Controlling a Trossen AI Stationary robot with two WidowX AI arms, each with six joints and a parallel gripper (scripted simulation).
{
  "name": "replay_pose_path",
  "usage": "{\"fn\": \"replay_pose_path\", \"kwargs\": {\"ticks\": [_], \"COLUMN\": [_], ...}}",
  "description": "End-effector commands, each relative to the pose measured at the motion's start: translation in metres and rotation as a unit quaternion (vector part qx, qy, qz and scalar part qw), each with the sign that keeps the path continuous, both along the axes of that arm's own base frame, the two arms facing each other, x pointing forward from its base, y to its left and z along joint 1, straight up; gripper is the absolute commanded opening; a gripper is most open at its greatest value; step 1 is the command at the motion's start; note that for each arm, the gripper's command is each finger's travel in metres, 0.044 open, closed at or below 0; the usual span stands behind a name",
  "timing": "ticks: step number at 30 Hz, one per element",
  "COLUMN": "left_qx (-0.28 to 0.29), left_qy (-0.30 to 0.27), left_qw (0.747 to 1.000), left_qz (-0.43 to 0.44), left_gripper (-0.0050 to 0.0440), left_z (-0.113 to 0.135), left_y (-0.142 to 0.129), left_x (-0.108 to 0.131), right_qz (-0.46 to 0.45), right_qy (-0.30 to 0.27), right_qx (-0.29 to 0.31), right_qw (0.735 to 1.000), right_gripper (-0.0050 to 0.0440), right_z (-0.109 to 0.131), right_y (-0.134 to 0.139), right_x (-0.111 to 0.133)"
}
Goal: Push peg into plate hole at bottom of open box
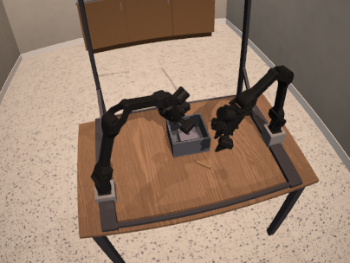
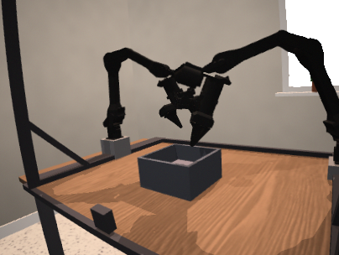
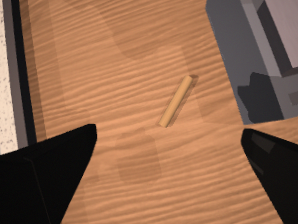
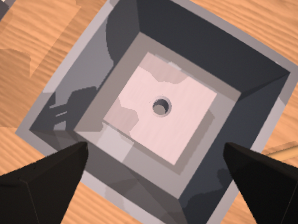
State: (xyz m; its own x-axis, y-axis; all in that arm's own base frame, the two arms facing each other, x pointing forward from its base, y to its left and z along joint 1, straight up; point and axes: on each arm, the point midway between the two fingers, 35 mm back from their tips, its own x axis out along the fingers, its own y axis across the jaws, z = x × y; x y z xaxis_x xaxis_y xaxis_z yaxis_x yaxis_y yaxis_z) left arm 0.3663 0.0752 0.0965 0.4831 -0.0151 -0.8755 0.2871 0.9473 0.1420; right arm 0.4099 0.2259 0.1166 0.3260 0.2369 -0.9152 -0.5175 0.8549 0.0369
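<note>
Box point(image 1: 191, 148) point(image 2: 164, 178) point(image 3: 227, 55) point(image 4: 257, 120) first: right gripper point(image 1: 181, 125) point(image 2: 187, 136) point(image 4: 156, 145) above it, left gripper point(image 1: 218, 138) point(image 3: 169, 128) beside it, both wide open, nothing held. Peg point(image 1: 204, 164) point(image 3: 175, 101) lies flat just outside the box; probably light, stiff, kinda rolly, so I'd pinch mid-length.

The table point(image 1: 143, 173) point(image 2: 252, 201) is seen from high above in view 1 and from beside it, lower and nearer, in view 3. Downward close-ups are given by 2 wrist cameras; the box point(image 1: 186, 148) point(image 2: 165, 178) point(image 3: 227, 55) point(image 4: 215, 30) is shared by both.
</note>
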Motion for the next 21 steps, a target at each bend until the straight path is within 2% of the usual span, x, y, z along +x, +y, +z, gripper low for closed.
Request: {"fn": "replay_pose_path", "kwargs": {"ticks": [1, 9, 21], "left_qx": [-0.006, -0.022, -0.029], "left_qy": [0.012, 0.061, 0.082], "left_qw": [0.999, 0.989, 0.981], "left_qz": [-0.046, -0.133, -0.171], "left_gripper": [0.0440, 0.0440, 0.0440], "left_z": [0.004, -0.019, -0.025], "left_y": [0.001, -0.004, -0.003], "left_x": [0.014, 0.031, 0.036], "right_qz": [-0.013, -0.026, -0.023], "right_qy": [-0.002, 0.007, 0.005], "right_qx": [-0.010, -0.027, -0.024], "right_qw": [1.000, 0.999, 0.999], "right_gripper": [0.0440, 0.0440, 0.0440], "right_z": [0.008, 0.000, 0.004], "right_y": [0.002, 0.001, 0.001], "right_x": [0.016, 0.029, 0.027]}}
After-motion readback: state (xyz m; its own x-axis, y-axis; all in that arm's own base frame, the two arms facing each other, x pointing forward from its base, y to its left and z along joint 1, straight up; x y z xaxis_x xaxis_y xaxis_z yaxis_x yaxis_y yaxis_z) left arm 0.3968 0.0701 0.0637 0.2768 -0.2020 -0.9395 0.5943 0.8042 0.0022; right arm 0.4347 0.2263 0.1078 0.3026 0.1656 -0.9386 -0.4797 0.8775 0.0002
